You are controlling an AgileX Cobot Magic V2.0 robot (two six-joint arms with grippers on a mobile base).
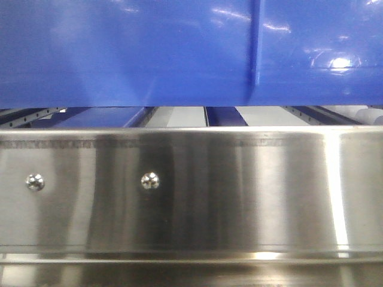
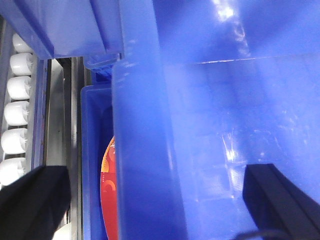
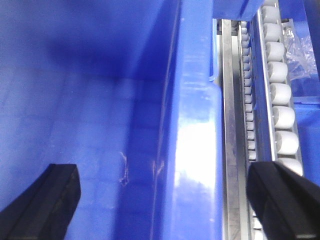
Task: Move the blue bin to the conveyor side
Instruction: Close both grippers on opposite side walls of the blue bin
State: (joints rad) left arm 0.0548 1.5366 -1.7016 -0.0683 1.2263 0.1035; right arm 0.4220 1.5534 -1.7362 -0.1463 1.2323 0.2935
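Our left gripper (image 2: 150, 212) stands wide, its jaws astride the rim of the bin (image 2: 215, 125). One finger (image 2: 30, 200) hangs outside the wall and the other inside the bin, and neither touches the plastic as far as we can see. Past the outer finger run white rollers (image 2: 15, 100) and a rail (image 2: 75, 125). Between that finger and the rim sits a second bin (image 2: 92, 130) with a red thing (image 2: 109, 190) in it. From the front, the bin's glossy wall fills the top of the view, above a steel panel (image 1: 191, 191) with two screws (image 1: 149, 180). A narrow gap parts the two, and we cannot tell what the bin rests on. Our right gripper (image 3: 165, 205) is just as wide and straddles the bin's rim too. Here one finger (image 3: 42, 200) is inside the bin, and the other is outside, above more rollers (image 3: 280, 100) and another rail (image 3: 230, 125).
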